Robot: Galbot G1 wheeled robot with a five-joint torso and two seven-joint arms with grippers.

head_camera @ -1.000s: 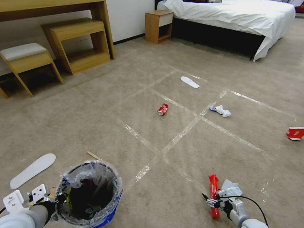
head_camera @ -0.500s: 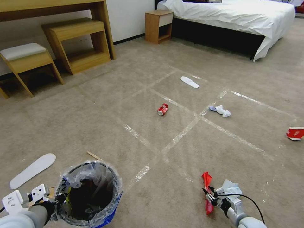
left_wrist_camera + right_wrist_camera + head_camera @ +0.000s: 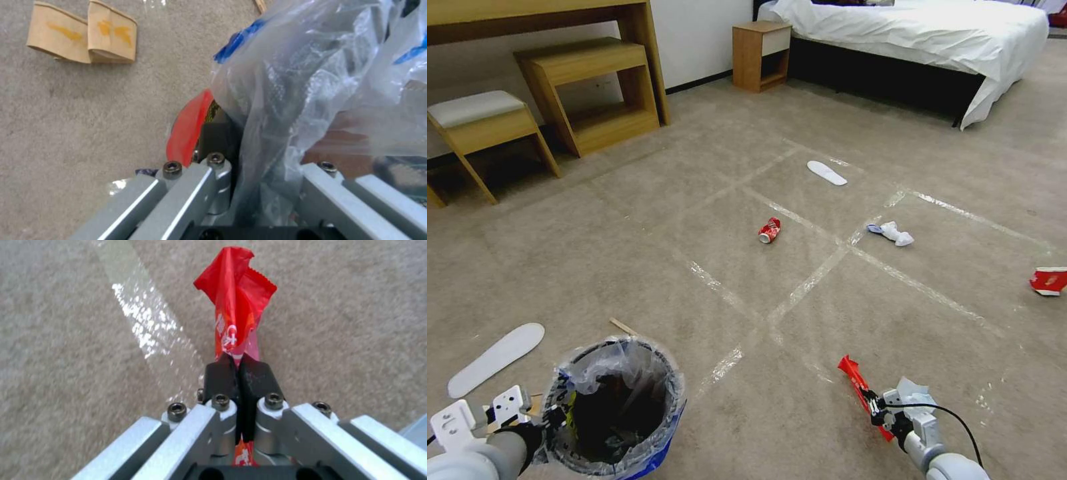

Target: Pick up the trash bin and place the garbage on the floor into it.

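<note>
The trash bin (image 3: 614,407), lined with a clear bag, is at the lower left, its blue base (image 3: 189,130) toward the carpet. My left gripper (image 3: 544,423) is shut on its rim (image 3: 249,160), with the wall and bag between the fingers. At the lower right, my right gripper (image 3: 875,412) is shut on a red wrapper (image 3: 854,380), held above the floor (image 3: 694,220); its black pads pinch the wrapper (image 3: 233,300) near its middle. A crushed red can (image 3: 769,230), crumpled white paper (image 3: 894,233), two white insoles (image 3: 827,173) (image 3: 495,358), a red-white carton (image 3: 1049,280) and a wooden stick (image 3: 624,327) lie on the carpet.
A folded brown cardboard scrap (image 3: 82,33) lies beside the bin, and white paper (image 3: 912,390) sits by the right gripper. A wooden desk with a shelf unit (image 3: 587,87) and a stool (image 3: 480,123) stand far left. A nightstand (image 3: 760,53) and a bed (image 3: 920,40) are at the back.
The right gripper has lifted the red wrapper off the carpet and swung it so its free end points up and to the left. The left arm and bin have stayed put.
</note>
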